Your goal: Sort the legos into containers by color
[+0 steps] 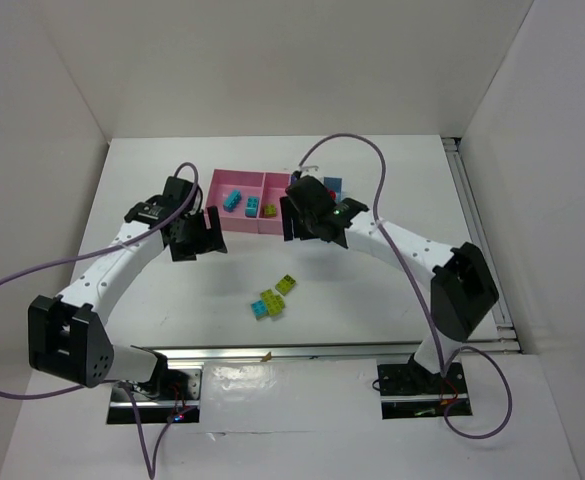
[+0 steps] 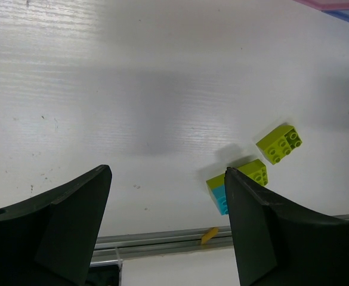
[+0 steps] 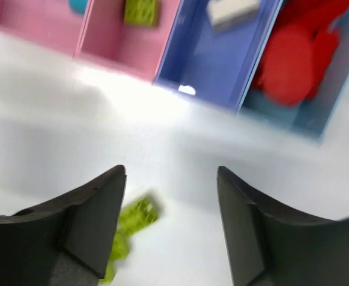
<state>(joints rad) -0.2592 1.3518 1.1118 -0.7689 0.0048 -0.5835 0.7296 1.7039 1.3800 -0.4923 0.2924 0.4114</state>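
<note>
- A few legos lie loose on the surface (image 1: pixel 152 190), well apart from the tray of containers (image 1: pixel 240 228). There is a lone lime brick (image 1: pixel 286 284) and, just beside it toward the arm bases, a cluster of lime and cyan bricks (image 1: pixel 268 303) touching one another.
- The right jaws hang at the tray's near wall, and the lone lime brick sits toward the bases from them. In the blurred right wrist view it shows beside the left-hand finger (image 3: pixel 90 220), in the gap.
- In the left wrist view the loose bricks lie off toward the right-hand finger (image 2: pixel 275 238), which partly hides the cluster.
- The right arm looks slightly the nearer.
- The lone lime brick looks about square and sits cornerwise. The cluster's long axis runs diagonally.
- The left jaws gape wide and empty.
- The right jaws stand partly apart, with nothing between them and touching nothing.
</note>
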